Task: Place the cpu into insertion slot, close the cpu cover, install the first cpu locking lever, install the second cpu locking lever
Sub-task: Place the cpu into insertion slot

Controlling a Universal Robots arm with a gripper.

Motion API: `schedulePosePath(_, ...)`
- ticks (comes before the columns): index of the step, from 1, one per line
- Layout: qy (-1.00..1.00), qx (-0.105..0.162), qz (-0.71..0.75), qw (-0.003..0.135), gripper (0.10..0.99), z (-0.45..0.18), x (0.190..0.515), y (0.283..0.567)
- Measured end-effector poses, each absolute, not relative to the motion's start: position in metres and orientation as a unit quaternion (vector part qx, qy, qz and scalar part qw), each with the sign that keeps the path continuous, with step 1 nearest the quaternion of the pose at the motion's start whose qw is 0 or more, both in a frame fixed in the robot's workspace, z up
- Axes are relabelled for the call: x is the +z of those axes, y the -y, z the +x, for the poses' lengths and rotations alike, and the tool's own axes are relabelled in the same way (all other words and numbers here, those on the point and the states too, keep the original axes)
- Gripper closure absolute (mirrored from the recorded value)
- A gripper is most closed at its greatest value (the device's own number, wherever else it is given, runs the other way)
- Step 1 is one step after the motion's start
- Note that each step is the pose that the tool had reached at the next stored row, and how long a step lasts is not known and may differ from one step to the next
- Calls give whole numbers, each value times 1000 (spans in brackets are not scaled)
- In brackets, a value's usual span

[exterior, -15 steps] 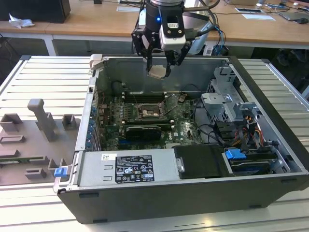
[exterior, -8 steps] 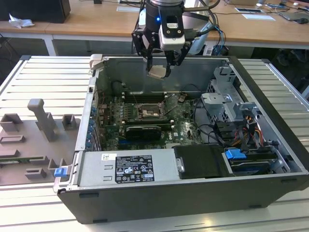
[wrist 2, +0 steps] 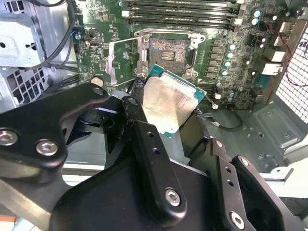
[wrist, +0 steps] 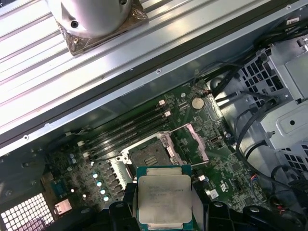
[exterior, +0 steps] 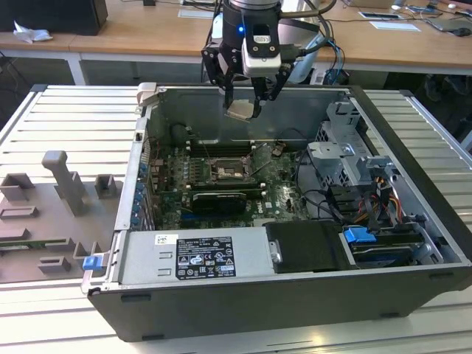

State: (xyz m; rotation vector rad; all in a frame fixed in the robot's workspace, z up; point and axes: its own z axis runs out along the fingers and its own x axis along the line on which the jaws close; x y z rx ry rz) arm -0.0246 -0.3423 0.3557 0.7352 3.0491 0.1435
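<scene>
cpu (exterior: 242,110) | clamped by its edges in the gripper (exterior: 251,93) | hangs well above the uncovered insertion slot (exterior: 223,171) | likely light, stiff, thin, delicate underneath: edges suit

Bright, even overhead light. Glare whitens the flat, pale silver square chip (wrist 2: 166,103) in the second wrist view; behind that chip the green circuit board (wrist 2: 91,57) lies dimmer.
</scene>
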Motion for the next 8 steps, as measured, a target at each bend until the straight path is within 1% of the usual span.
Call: schedulePosePath(8,-968,46,245,1,545,-25,355,342)
